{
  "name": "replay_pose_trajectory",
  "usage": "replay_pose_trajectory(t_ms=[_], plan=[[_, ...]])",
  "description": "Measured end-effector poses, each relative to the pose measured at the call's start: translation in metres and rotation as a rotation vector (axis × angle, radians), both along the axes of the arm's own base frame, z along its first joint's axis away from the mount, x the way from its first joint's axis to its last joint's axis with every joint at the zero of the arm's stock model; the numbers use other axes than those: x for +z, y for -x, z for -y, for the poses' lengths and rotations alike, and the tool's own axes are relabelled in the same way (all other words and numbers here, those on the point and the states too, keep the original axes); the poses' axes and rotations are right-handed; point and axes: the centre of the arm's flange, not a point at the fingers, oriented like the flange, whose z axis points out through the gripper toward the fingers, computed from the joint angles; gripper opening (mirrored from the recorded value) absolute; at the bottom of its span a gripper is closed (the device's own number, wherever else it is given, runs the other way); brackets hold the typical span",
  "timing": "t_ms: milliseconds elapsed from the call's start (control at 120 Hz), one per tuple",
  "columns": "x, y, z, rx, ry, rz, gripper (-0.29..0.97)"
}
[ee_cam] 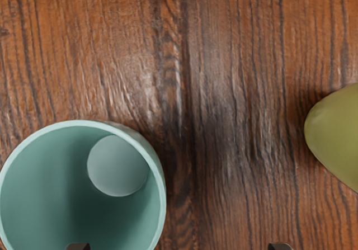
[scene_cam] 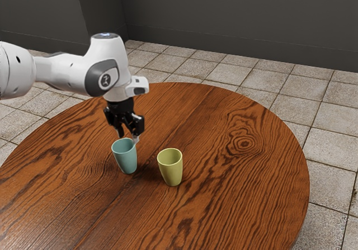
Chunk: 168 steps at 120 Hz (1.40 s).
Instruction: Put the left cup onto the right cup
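Observation:
The teal cup (scene_cam: 125,155) stands upright on the round wooden table (scene_cam: 235,166), left of the yellow-green cup (scene_cam: 170,166), which is also upright. My black gripper (scene_cam: 128,134) hangs open just above the teal cup's rim, on its far right side. In the wrist view the teal cup (ee_cam: 67,194) opens straight up under my hand. One fingertip (ee_cam: 78,246) is over its inside and the other fingertip (ee_cam: 279,246) is outside its wall. The yellow-green cup (ee_cam: 335,135) lies off to the side, a short gap away.
Bare wood surrounds both cups, with a wide stretch toward the exterior view's right. The table's edge (scene_cam: 305,166) curves round there, above a tiled floor (scene_cam: 335,110). My white arm (scene_cam: 61,74) reaches in from the exterior view's left.

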Motion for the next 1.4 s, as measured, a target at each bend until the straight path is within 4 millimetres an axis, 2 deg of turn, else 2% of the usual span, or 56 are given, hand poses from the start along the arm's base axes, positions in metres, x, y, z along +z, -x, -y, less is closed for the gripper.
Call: replay_pose_trajectory(t_ms=[1117, 1242, 1400], plan=[[-0.068, -0.011, -0.001, 0.009, -0.017, -0.045, 0.37], [-0.069, -0.012, -0.001, 0.009, -0.018, -0.044, 0.29], [-0.069, -0.012, -0.002, 0.010, -0.018, -0.041, 0.08]])
